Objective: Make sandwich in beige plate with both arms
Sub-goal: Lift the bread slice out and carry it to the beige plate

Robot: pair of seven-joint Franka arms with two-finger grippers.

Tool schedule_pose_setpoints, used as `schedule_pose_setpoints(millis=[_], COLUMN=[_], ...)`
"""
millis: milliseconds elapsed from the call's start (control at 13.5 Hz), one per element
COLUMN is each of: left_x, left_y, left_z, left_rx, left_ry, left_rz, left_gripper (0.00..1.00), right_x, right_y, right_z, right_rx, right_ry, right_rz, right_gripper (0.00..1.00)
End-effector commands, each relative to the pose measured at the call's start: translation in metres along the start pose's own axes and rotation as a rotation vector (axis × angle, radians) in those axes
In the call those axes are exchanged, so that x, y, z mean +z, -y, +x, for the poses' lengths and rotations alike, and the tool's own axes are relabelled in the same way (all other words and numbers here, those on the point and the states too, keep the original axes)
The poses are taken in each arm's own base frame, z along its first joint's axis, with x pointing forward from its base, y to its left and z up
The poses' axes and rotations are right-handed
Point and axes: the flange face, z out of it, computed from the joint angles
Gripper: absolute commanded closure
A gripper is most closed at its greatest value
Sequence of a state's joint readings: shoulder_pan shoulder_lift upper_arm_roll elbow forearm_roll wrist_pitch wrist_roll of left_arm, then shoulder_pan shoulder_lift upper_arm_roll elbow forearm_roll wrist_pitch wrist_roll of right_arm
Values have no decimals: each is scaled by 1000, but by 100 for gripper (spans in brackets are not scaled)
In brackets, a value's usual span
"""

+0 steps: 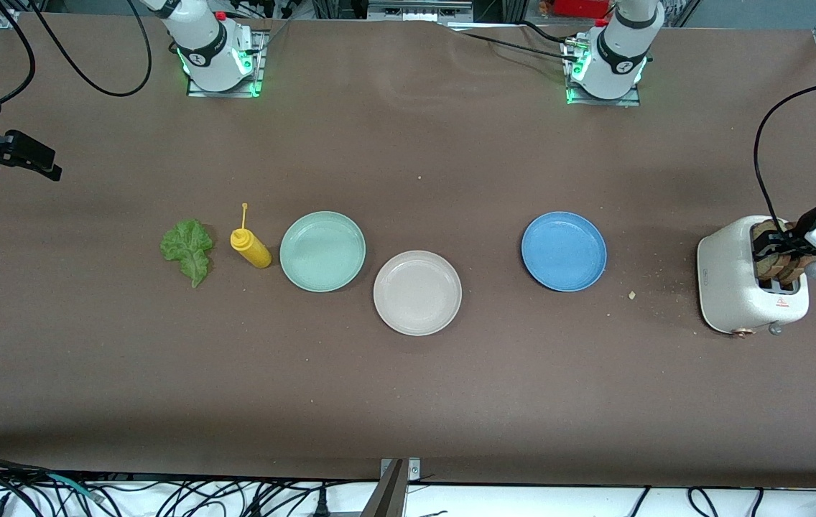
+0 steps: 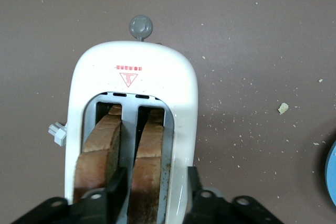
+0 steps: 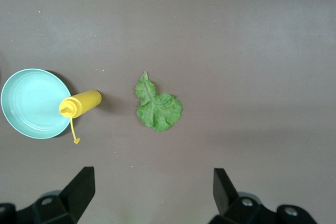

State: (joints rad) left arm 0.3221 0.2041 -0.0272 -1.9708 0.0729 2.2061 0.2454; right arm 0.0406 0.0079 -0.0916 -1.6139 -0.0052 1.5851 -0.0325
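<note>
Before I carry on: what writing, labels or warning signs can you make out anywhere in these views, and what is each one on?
Red triangle warning sign on top of the toaster, symbol inside too small to read.
Red line of text above that triangle: too blurred to read.
Small grey mark on the toaster's side: unreadable.
No other text.

My workspace is evenly and fairly brightly lit from overhead. The plates cast only thin, soft shadows on the brown table (image 1: 408,402). Green status lights glow at both arm bases. The white toaster (image 2: 134,85) shows mild sheen without blown-out glare. My wrist views stay sharp on the crumbs.
</note>
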Motion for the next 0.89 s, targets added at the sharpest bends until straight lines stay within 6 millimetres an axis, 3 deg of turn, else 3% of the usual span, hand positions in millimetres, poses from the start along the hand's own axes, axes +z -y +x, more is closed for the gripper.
schedule_pose_setpoints(millis=[0, 296, 591, 813], left_x=[-6, -20, -74, -110], left_y=[0, -7, -31, -32], left_z=[-6, 0, 20, 28], left_rx=[33, 91, 122, 124], left_ry=[5, 15, 65, 59], left_rz=[6, 11, -6, -17], left_gripper=[100, 100, 100, 100], right_x=[-4, -5, -5, -5], right_y=[1, 2, 2, 1], right_z=[-1, -1, -1, -1], right_rx=[8, 6, 6, 8], right_ry=[1, -2, -2, 0], right_rz=[7, 5, 5, 7], right_gripper=[0, 0, 0, 0])
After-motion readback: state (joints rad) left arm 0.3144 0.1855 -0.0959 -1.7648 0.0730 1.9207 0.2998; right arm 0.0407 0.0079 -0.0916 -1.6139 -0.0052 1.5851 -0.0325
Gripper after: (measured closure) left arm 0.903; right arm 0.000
